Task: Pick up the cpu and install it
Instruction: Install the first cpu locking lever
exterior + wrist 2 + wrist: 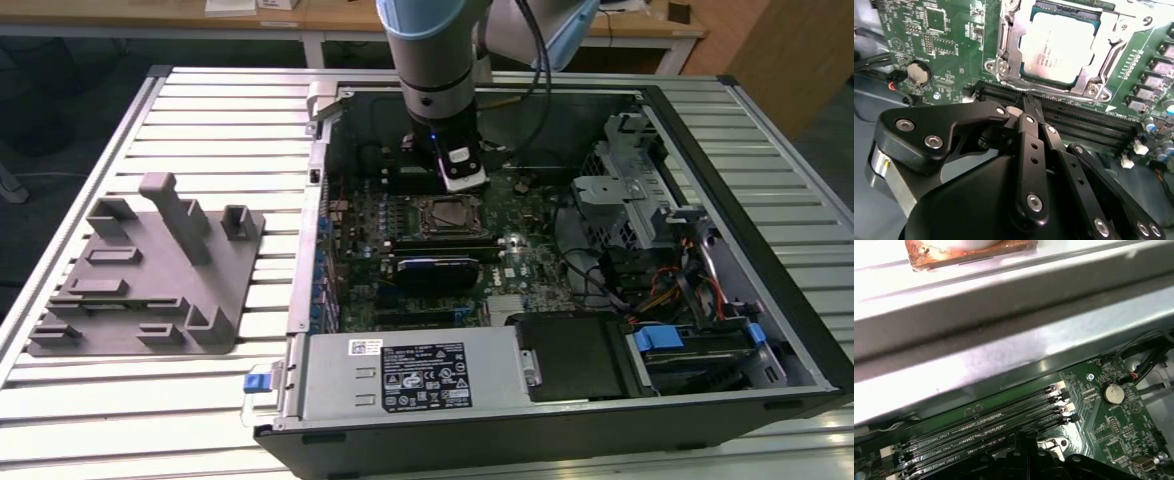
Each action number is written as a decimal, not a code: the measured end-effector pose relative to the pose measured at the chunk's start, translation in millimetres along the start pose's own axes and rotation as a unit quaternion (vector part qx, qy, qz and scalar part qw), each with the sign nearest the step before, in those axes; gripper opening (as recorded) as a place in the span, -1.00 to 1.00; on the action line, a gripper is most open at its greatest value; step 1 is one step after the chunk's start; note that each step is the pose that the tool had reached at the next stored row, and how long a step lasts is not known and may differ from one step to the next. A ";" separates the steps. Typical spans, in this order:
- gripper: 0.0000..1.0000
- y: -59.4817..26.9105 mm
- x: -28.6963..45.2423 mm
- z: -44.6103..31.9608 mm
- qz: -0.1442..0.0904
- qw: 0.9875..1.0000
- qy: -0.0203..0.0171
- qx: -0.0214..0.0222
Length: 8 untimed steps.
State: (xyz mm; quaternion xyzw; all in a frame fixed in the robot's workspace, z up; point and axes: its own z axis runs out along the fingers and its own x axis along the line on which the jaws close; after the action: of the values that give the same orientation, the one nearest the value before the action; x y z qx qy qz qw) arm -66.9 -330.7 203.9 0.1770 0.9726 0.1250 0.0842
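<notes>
The cpu [1061,47], a flat square chip with a shiny silver top, lies in the black socket with its metal frame [1004,45] on the green motherboard. In the exterior view the cpu [445,214] sits at the middle of the open computer case. My gripper [462,180] hangs just above the board, a little behind the socket in that view. In the second wrist view my gripper [1026,102] has its black fingers closed together, with nothing between them, over the memory slots [1079,120] beside the socket.
The grey plastic tray [147,300] with upright posts rests on the slatted table at the exterior view's left. Case walls [1004,355], drive cages [627,190], cables [667,290] and a power supply [414,375] surround the board. A coin battery [919,74] sits near the slots.
</notes>
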 end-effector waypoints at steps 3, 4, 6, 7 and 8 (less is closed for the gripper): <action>-0.79 1.7 -0.8 -6.0 0.000 1.000 0.000 0.000; -0.79 2.4 -1.0 -8.1 0.000 1.000 0.000 0.000; -0.79 3.6 -1.5 -12.3 0.000 1.000 0.000 0.000; -0.79 4.2 -1.8 -14.4 0.000 1.000 0.000 0.000; -0.79 4.8 -2.0 -16.3 0.000 1.000 0.000 0.000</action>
State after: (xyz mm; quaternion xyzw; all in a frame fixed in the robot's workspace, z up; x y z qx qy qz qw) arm -66.9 -330.6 221.0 0.1770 0.9726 0.1250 0.0842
